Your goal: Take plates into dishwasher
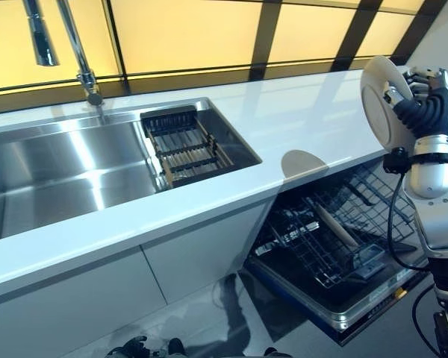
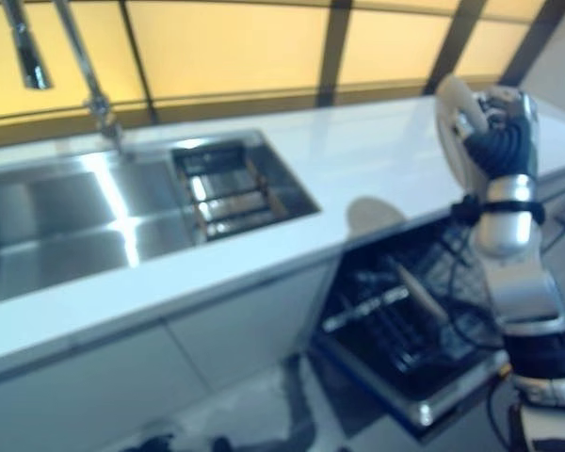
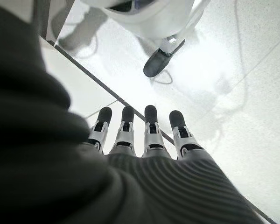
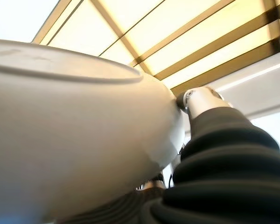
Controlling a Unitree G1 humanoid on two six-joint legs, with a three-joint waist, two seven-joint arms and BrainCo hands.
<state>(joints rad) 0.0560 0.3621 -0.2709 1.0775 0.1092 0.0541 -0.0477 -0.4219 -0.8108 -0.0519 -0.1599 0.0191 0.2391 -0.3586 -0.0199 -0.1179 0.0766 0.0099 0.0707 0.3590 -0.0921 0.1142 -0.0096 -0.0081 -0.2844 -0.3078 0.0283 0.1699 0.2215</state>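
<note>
My right hand (image 1: 425,104) is raised at the right, above the counter's edge, shut on a white plate (image 1: 379,101) held upright on its edge. The plate (image 4: 70,140) fills the right wrist view, with the thumb (image 4: 200,98) against its rim. Below it the open dishwasher (image 1: 336,239) shows its lower wire rack (image 1: 321,246) pulled out over the door. My left hand (image 3: 144,135) hangs low over the floor with straight fingers and holds nothing.
A white counter (image 1: 299,127) runs across, with a steel sink (image 1: 67,164), a dark drainer basket (image 1: 183,145) in it and a tap (image 1: 78,52) behind. White cabinet fronts (image 1: 134,283) stand under the counter.
</note>
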